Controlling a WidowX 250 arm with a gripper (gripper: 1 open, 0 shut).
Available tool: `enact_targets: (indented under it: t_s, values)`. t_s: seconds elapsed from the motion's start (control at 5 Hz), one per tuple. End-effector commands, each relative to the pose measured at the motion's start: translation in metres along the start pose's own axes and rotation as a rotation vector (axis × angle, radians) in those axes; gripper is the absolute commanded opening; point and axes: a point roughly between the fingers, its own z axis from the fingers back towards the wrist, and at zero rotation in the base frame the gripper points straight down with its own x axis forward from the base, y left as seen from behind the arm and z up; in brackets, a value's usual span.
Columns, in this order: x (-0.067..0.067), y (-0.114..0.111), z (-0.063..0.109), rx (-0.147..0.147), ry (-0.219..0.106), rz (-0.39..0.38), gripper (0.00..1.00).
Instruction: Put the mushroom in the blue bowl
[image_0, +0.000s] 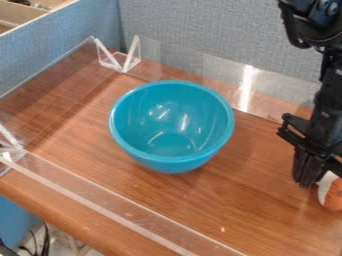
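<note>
Right of the blue bowl (171, 126), the gripper (309, 175) is closed just beside the mushroom (331, 192).

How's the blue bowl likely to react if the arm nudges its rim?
The blue bowl looks like glossy plastic, so it is probably light and stiff. On the smooth wooden table it would likely slide rather than stay. Its rounded underside suggests it may rock.
</note>
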Motion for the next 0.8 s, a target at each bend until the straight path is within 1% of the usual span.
enact_targets:
  t_s: [0.0,0.2,0.4,0.6]
  values:
    - [-0.006,0.003,0.065,0.028,-0.132,0.006,0.0]
    - [-0.025,0.031,0.117,0.091,-0.181,0.083,0.0]
    - [-0.043,0.059,0.145,0.141,-0.233,0.164,0.0]
    - [-0.063,0.08,0.145,0.147,-0.231,0.209,0.0]
